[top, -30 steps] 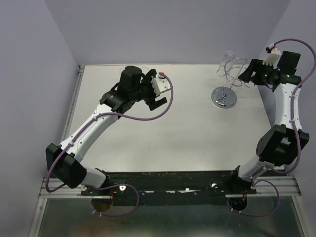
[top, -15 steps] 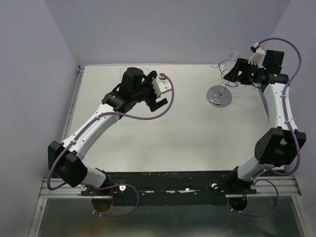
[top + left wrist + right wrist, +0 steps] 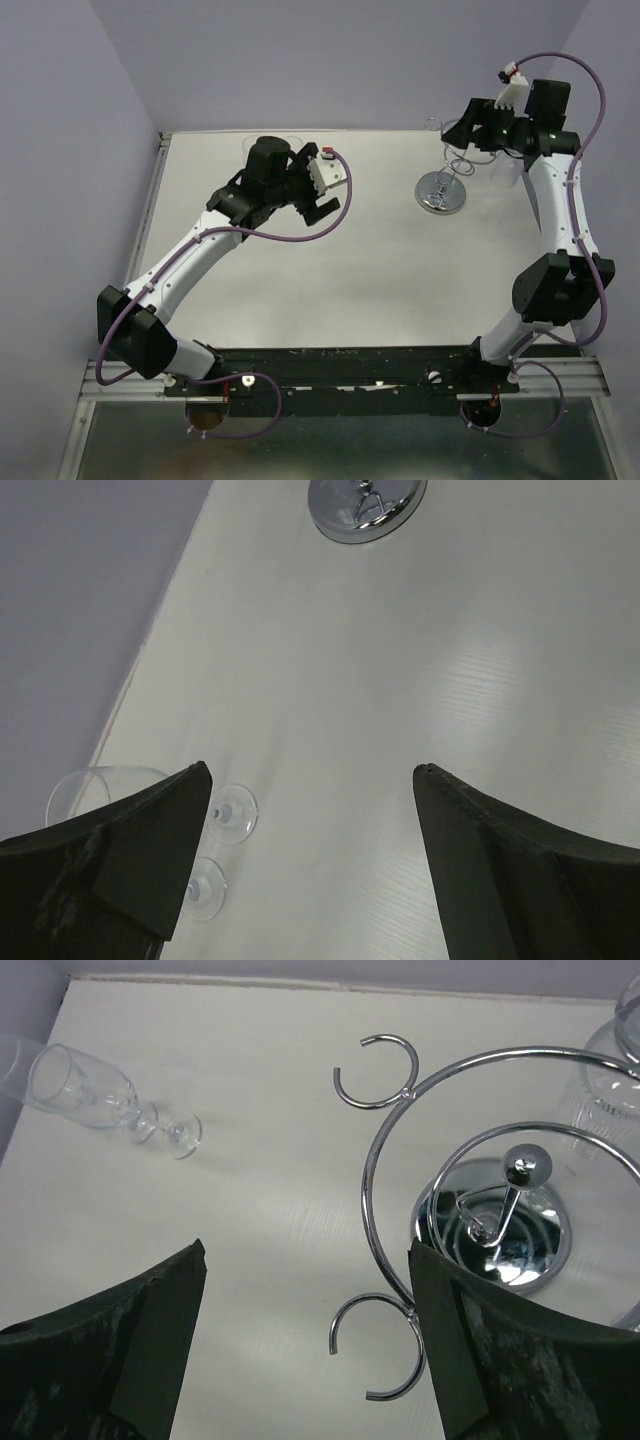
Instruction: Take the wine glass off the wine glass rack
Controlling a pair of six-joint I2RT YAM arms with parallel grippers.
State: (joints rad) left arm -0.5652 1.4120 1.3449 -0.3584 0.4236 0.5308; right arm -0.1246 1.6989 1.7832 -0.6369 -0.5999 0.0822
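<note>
**Wine glass rack** (image 3: 524, 1166): chrome wire, upright on its disc base, between and just beyond the right fingers (image 3: 520, 1360).
**Wine glass** (image 3: 610, 1060): clear, against the outer ring, right of the fingers; whether it hangs there is unclear.

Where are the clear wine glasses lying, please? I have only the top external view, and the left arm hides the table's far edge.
Observer: The left wrist view shows clear stemmed wine glasses lying on their sides on the white table, two round feet visible.
Operator: Thank you. Is the right gripper holding anything?
Observer: No; the right wrist view shows it open above the shiny chrome wire rack, whose two small hooks are empty.
Operator: Is any glass near it?
Observer: A clear glass shows past the big ring; whether it hangs there, I cannot tell.
</note>
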